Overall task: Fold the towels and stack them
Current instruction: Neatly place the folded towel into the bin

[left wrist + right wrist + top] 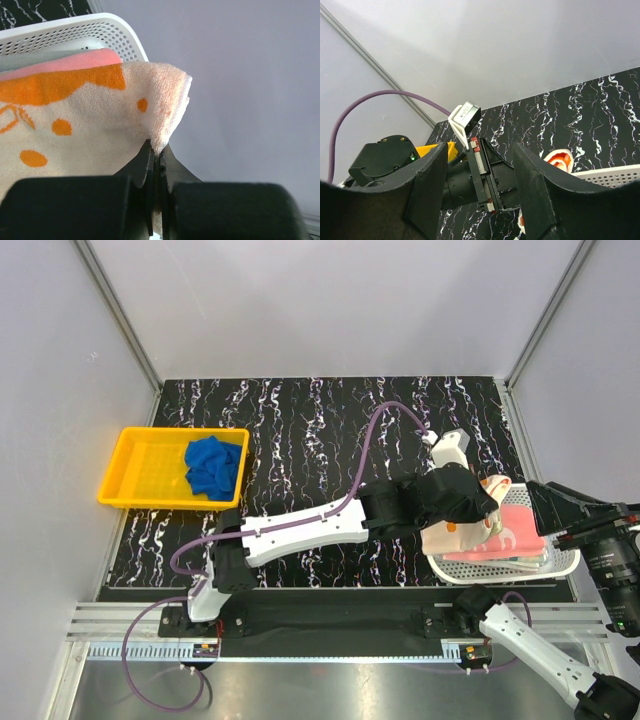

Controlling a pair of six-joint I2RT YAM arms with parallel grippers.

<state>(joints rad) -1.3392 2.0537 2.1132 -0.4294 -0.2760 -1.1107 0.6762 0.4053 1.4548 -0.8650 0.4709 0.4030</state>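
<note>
My left gripper point(478, 502) reaches over the white mesh basket point(500, 566) at the right. In the left wrist view it point(157, 151) is shut on the corner of a cream cartoon-printed towel with orange patches point(95, 115), lifted from the basket point(75, 31). A pink towel point(75, 61) lies beneath it, also seen from above point(522, 525). The held towel hangs over the basket's left side point(455, 538). A blue towel point(213, 466) lies crumpled in the yellow tray point(140, 476). My right gripper point(548, 504) is open and empty beside the basket's right edge, facing the left wrist point(480, 148).
The black marbled tabletop point(320, 430) runs between tray and basket. Grey walls close the back and sides. The left arm's purple cable point(385, 420) loops over the table's middle. The basket rim point(615, 175) shows below the right fingers.
</note>
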